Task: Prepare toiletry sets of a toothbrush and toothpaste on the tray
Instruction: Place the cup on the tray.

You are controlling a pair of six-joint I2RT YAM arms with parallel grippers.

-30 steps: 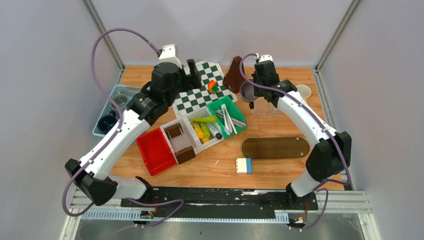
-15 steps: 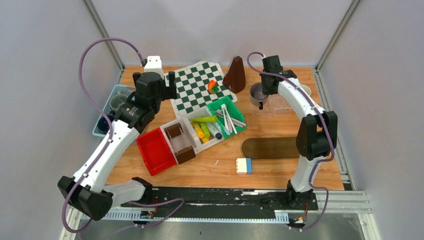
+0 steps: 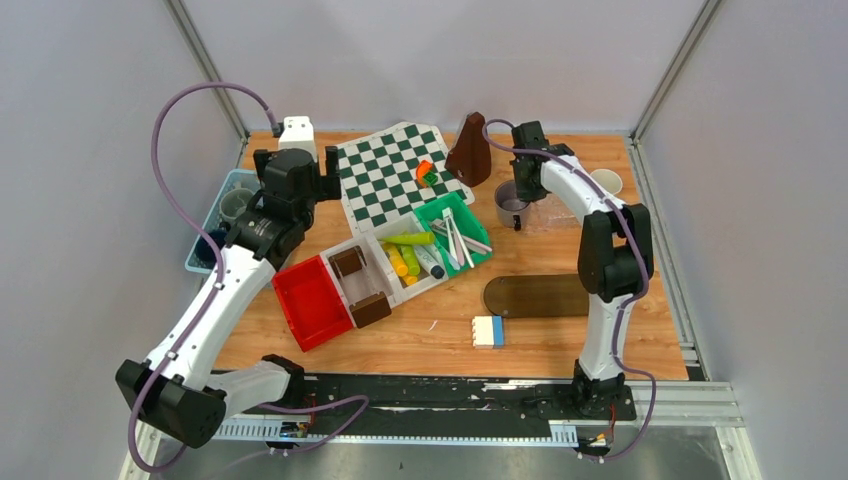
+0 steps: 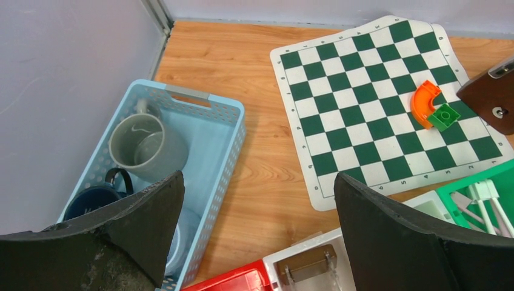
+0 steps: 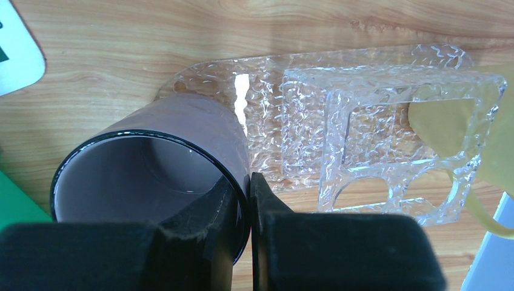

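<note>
Basket (image 4: 200, 151) far left, three mugs (image 4: 145, 145) in it; checkered mat (image 3: 395, 175) right of basket, small blocks (image 3: 426, 173) on mat; bin cluster (image 3: 385, 265) before mat; fourth mug (image 3: 512, 203) right of mat, over left end of cut-out tray (image 5: 388, 121); oval board (image 3: 540, 295) before fourth mug

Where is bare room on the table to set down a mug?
Bare wood lies between the blue basket and the chessboard, and along the near edge beside the white-blue block. The dark oval tray looks bare too. The bins crowd the middle.
</note>
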